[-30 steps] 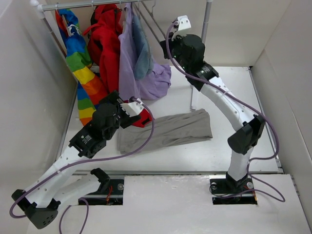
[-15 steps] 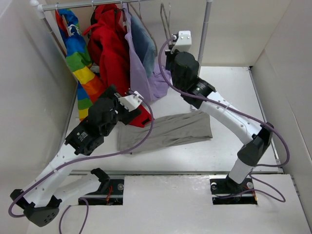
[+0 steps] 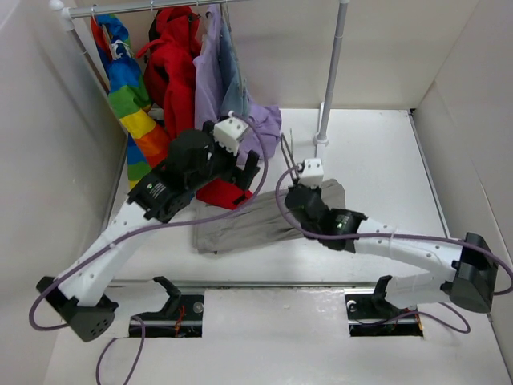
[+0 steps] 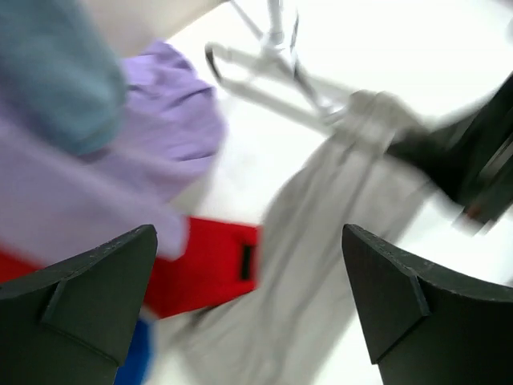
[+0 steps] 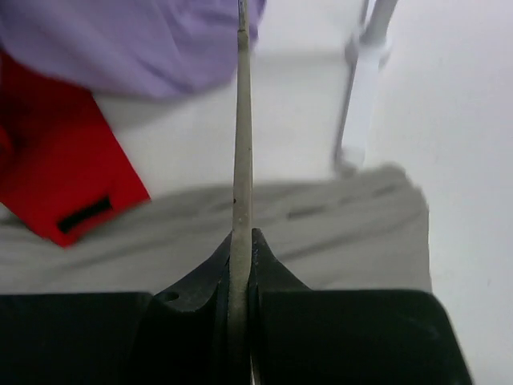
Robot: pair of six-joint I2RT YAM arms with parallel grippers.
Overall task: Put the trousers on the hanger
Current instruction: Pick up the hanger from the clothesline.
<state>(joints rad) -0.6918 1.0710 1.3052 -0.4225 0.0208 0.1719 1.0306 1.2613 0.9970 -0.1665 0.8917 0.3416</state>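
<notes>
Right fingers (image 5: 210, 281) clamped on the hanger (image 5: 240, 120): thin rod pinched edge-on between them, loop pointing up and away over the right end of the trousers (image 5: 337, 216). Left fingers (image 4: 88, 289) spread wide with nothing in them, hovering over the red coat cuff (image 4: 212, 269) and the trousers' far edge.

Trousers lie flat across mid tabletop (image 3: 385, 152), no fabric through the hanger yet. So the hanger is in hand and threading is pending. My read on the next move: left takes one end of the trousers, lifts it and feeds it through the loop. Right holds the hanger steady with the opening tilted toward it.

Room: open tabletop to the right of the trousers and beyond them. Tight at far-left: the red cuff touches the trousers' edge and the lilac garment (image 3: 260, 124) hem is just behind, so either is easy to snag. Rail upright (image 3: 333, 64) foot sits to the right of the hanger. Right forearm lies low along the near side, blocking approach from there.
</notes>
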